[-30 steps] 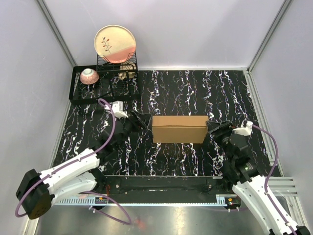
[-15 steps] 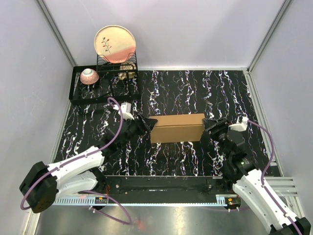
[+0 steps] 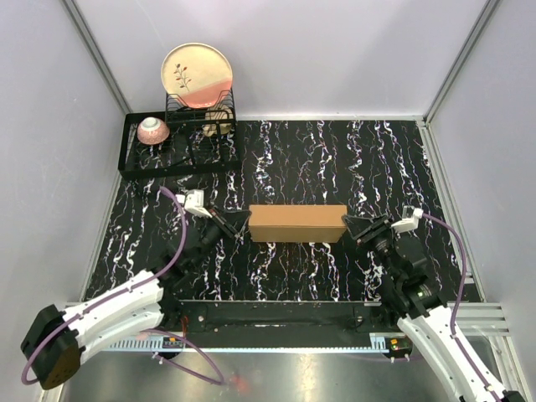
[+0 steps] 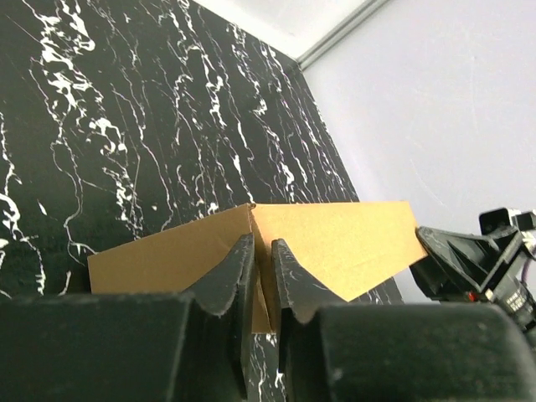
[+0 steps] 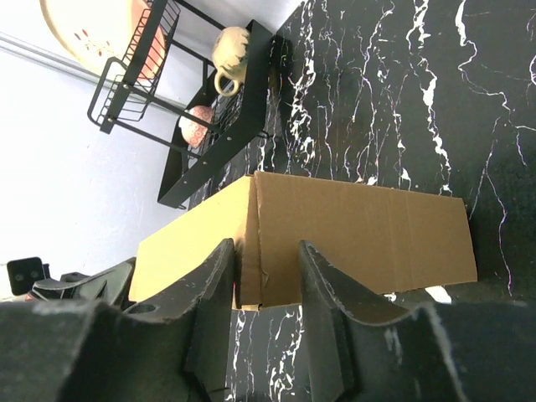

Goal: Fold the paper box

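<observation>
Black marble-patterned table (image 3: 335,159) with white veining fills the floor of a pale grey enclosure. At its far left corner stands a black wire rack (image 3: 138,163). The rack holds an upright cream plate (image 3: 197,75) painted with a sprig and a pink band, a small pink bowl (image 3: 152,130) and a beige cup (image 3: 219,120).

Every face of the paper box (image 3: 297,224) that shows is plain brown cardboard, with no marking on it.

From above, the box lies near the middle of the table, long side running left to right, directly between the two arms. The left pincer (image 3: 244,220) meets its left end and the right pincer (image 3: 348,223) meets its right end, both tips pointing inward along the box's length.

In the left wrist view the dark fingers (image 4: 230,276) stand almost together, and a thin strip of cardboard at the box's near ridge is caught in the narrow slot between them. That pincer is clamped on the box's end. The right pincer's tip shows at the far end of the carton.

In the right wrist view the fingers (image 5: 322,285) stand clearly apart, straddling the creased ridge at the box's near end, one finger over each face. Whether they press the cardboard or only bracket it cannot be told.
</observation>
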{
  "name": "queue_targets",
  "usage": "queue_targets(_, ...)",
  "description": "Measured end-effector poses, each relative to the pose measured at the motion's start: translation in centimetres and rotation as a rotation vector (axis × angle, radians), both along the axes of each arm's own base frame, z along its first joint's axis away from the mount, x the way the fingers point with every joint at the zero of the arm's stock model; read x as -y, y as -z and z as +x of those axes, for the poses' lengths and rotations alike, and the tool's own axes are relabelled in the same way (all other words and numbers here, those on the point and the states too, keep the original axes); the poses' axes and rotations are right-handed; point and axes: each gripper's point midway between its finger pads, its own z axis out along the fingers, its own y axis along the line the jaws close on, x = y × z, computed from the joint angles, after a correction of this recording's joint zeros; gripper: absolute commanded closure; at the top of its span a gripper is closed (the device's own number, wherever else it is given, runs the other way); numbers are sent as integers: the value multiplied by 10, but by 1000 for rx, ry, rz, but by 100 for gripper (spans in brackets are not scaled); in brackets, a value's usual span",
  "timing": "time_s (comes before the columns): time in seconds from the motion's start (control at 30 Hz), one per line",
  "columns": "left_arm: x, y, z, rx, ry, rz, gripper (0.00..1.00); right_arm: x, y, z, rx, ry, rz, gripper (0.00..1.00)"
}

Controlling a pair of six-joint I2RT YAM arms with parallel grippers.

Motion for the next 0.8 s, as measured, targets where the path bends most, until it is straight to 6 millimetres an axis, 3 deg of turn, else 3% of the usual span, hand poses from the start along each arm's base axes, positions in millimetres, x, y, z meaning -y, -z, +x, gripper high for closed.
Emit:
queue_targets(0.23,-2,2,-24,-8,26,-17,88,-2,5,-9,-27,-29,-4,81)
queue_targets(0.3,-3,4,-28,-15,22,-25,88,-3,6,-9,-35,-34,-3,80)
queue_targets(0.57,-4,5,-30,-34,-13,-7,87,-4,7,-6,-56,-35,-3,62)
queue_targets(0.8,-10,1,-35,-43,-24,53,79,-7,7,-6,-73,-45,5,69)
